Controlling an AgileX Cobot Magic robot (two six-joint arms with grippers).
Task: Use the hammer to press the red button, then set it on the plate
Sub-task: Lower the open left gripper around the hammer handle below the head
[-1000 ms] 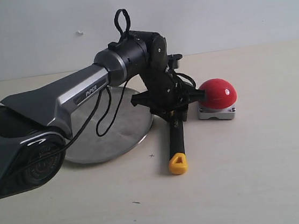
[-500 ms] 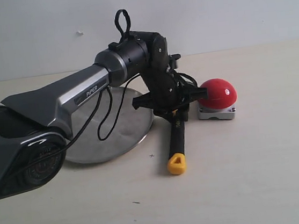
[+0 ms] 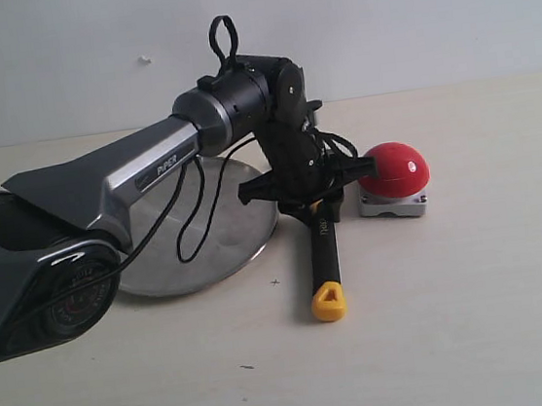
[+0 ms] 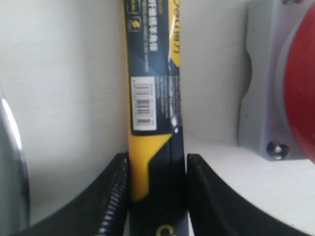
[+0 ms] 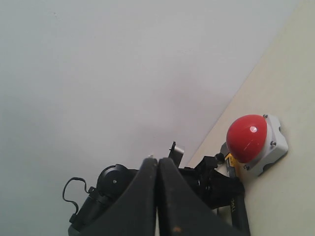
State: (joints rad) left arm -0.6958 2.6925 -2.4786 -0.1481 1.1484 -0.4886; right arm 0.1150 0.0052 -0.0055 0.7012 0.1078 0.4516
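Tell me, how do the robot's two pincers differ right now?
The left pincer is clamped on the hammer handle beside the red button; the right pincer is shut on nothing, closed tight. The left pincer is down at the table among the objects; the right pincer is held away from them. Both are black and closed.

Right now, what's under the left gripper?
The hammer: its black and yellow handle is clamped in the left gripper and runs out over the table. The gripper's body covers the rest of the handle toward the head.
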